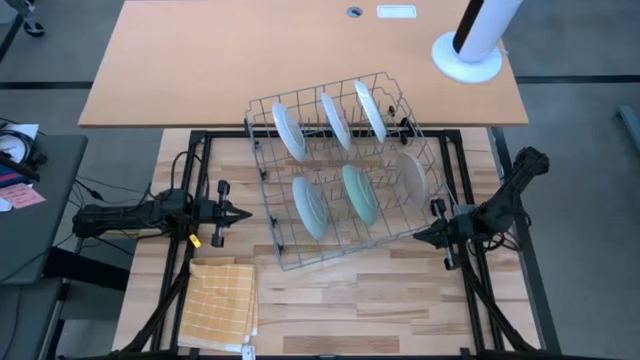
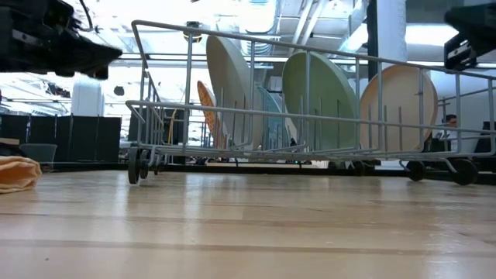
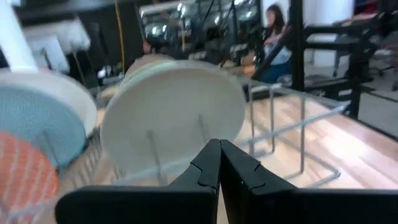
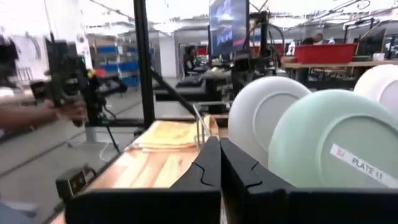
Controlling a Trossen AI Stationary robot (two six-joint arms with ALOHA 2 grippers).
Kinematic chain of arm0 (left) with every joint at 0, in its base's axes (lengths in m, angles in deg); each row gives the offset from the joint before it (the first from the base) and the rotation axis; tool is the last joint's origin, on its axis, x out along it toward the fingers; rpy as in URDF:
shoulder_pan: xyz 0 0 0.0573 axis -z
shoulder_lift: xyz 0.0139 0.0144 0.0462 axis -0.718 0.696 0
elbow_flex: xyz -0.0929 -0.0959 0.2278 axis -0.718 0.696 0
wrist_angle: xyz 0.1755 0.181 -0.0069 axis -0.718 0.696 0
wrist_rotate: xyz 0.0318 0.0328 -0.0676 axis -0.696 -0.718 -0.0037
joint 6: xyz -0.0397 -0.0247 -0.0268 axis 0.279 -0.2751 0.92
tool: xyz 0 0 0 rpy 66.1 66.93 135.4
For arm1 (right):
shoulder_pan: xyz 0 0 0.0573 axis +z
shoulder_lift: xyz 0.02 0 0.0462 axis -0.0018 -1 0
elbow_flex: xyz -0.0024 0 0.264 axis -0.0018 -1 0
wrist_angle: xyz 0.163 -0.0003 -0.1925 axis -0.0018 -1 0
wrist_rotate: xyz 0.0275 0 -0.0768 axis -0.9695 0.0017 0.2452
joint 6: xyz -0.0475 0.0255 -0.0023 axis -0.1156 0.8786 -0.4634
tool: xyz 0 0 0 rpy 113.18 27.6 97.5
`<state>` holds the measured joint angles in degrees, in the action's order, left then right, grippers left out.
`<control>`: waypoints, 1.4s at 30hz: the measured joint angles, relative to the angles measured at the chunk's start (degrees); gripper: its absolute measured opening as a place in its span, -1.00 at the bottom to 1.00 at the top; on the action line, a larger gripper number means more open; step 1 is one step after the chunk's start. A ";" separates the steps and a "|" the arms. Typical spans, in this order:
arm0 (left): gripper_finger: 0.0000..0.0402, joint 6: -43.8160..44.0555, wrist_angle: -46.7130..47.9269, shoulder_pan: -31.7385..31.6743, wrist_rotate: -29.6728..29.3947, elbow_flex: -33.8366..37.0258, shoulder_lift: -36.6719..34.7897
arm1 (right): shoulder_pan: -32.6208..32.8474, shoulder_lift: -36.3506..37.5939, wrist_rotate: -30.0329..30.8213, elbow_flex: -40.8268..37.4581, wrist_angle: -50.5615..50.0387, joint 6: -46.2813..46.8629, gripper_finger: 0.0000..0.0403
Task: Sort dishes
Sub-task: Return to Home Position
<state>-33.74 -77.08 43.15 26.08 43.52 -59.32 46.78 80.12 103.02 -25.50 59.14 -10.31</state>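
Your six plates (image 1: 360, 193) stand upright in the wire rack (image 1: 330, 255). Left gripper (image 1: 243, 213) clenched, empty, just off the rack's left side; right gripper (image 1: 418, 236) clenched, empty, by its right side.

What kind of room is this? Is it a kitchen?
Probably a robot lab or workshop, not a kitchen. The dish rack sits on a workbench between the robot's left gripper and right gripper, and beyond are a big screen and a red bin.
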 joint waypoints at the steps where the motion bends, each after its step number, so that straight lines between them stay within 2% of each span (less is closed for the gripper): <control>1: -1.00 -0.76 -1.11 0.06 0.18 0.05 -0.06 | 0.00 0.82 -0.10 0.01 -0.83 0.56 -1.00; 5: -1.00 -2.35 -1.92 0.04 -0.28 -0.41 0.00 | 0.00 1.97 -0.07 -0.01 -5.56 0.94 -1.00; 13: -1.00 -0.23 1.61 0.04 -3.66 -0.30 -0.05 | -2.87 6.50 1.85 -0.05 -6.01 -9.83 -1.00; 18: -1.00 -0.96 1.61 0.00 -5.20 -0.26 -0.03 | -5.17 9.04 0.19 -0.07 -11.12 -10.84 -1.00; 23: -1.00 -1.35 1.61 -0.02 -6.24 -0.23 -0.03 | -7.78 9.26 -7.95 -0.10 -12.20 -10.44 -1.00; 27: -1.00 -1.16 1.62 -0.02 -6.62 -0.20 -0.05 | -11.19 9.29 -11.98 -0.10 -12.02 -10.82 -1.00; 32: -1.00 -0.44 1.67 -0.02 -6.89 -0.19 -0.05 | -18.12 9.29 -21.41 -0.12 -11.55 -10.80 -1.00; 42: -1.00 0.92 1.74 -0.02 -6.92 -0.12 -0.05 | -32.26 9.29 -34.78 -0.14 -12.08 -7.48 -1.00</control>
<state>-32.82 -75.34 43.13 19.16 43.40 -59.37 14.52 89.40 68.24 -25.64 47.06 -17.80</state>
